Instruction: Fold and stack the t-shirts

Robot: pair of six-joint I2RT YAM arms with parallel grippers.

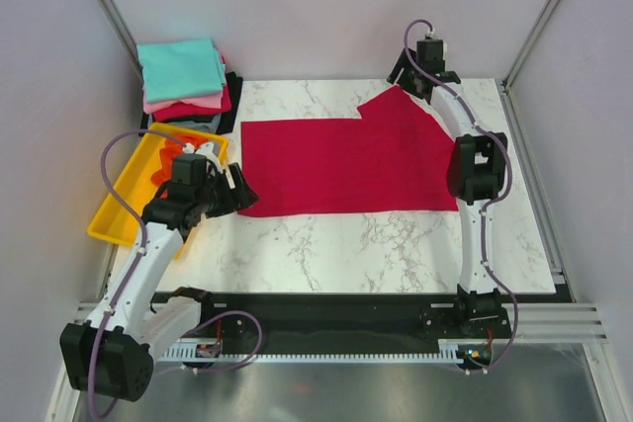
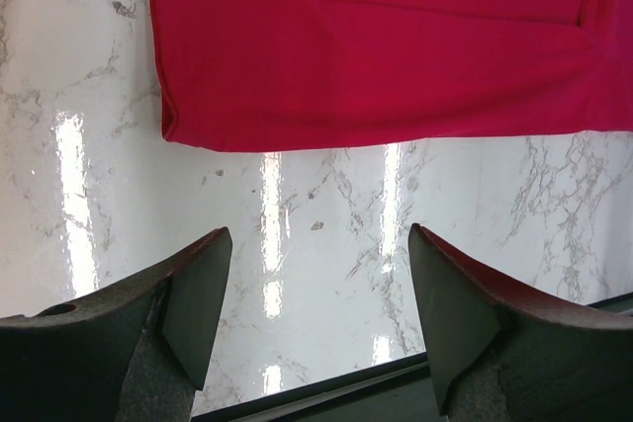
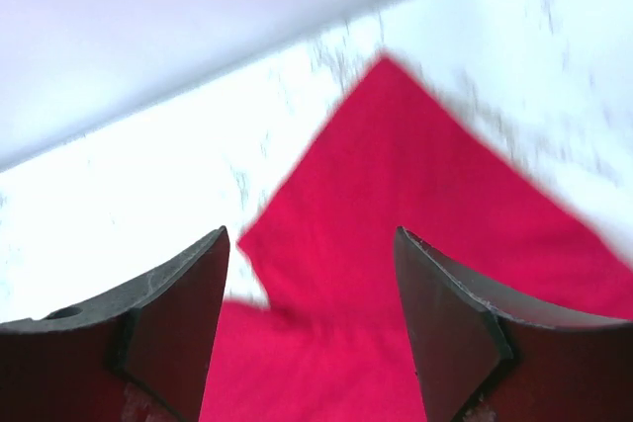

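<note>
My left pincer [image 1: 235, 190] hangs wide apart near the counter's [image 1: 346, 244] left edge, beside the red shirt [image 1: 346, 165] spread flat mid-counter. My right pincer [image 1: 420, 74], also apart, hovers over its sleeve [image 1: 396, 106] by the far right corner. Folded shirts [image 1: 183, 81] sit stacked at the far left corner.

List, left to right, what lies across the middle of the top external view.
yellow tray → left end effector, open → crimson t-shirt, spread flat → right arm

No readable text, label, brand, number or sign appears anywhere in the three views
</note>
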